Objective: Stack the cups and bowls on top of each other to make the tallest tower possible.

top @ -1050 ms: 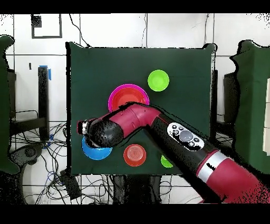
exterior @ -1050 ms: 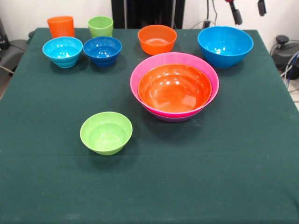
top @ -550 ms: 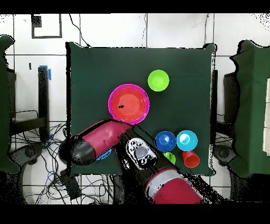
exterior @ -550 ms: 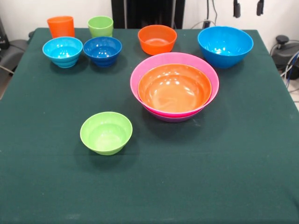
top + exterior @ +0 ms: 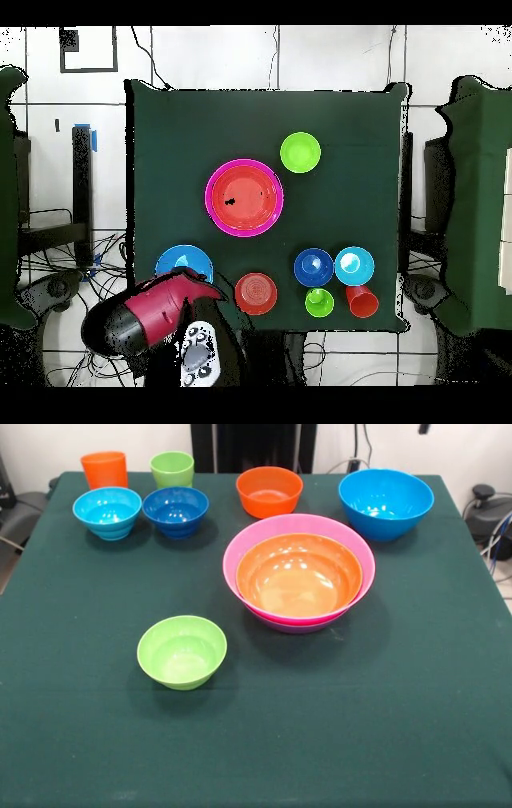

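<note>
Right now the jaws [image 5: 424, 428] are barely poking in at the front view's top edge, and I cannot tell how they are standing. Below them the big blue bowl [image 5: 386, 502] is sitting alone on the counter [image 5: 320, 728], while the tower [image 5: 298, 574] is resting mid-counter, orange nested in pink over purple.

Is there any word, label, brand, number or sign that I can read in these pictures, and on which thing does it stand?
None: no readable text in either view.
The cups, bowls and tower are plain.
The panel on the arm shows only buttons; any marks are too small to read.
</note>
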